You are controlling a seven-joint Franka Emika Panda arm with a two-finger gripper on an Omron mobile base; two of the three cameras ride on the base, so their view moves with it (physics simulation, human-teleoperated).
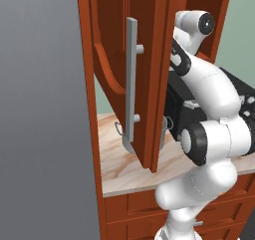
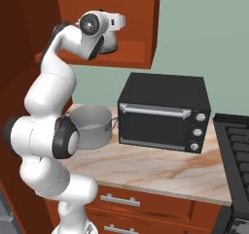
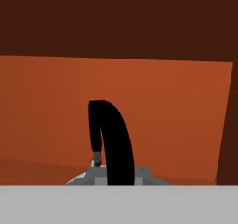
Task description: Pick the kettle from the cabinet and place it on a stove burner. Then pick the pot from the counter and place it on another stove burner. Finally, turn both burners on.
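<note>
Up on the cabinet shelf, your small round cream-white kettle (image 2: 110, 42) sits almost wholly hidden behind the wrist; in the hand view its thin black arched handle (image 3: 114, 144) rises directly ahead, with the grey lid top just below it. Your 2-finger gripper (image 2: 113, 31) is closed down tight, and judging by how the handle runs straight into the camera it appears to be clamped on that handle, though you cannot see the fingertips themselves.

Around it stands the reddish-brown wooden wall cabinet (image 2: 146, 29), its arched-panel door (image 1: 149, 84) with the long grey bar handle swung open beside the arm.

Watch 2 risks. A thin arched handle gives little purchase, so the kettle could swing or slip as you lift. Pulling out carelessly could knock the kettle against the shelf lip or the elbow against the open door.

Below, the wide grey brushed-metal stockpot (image 2: 92, 126) waits on the beige-pink marbled counter (image 2: 160, 167), beside a black toaster oven (image 2: 163, 111).

Your arm is stretched high, forearm raised, wrist reaching level into the cabinet.
</note>
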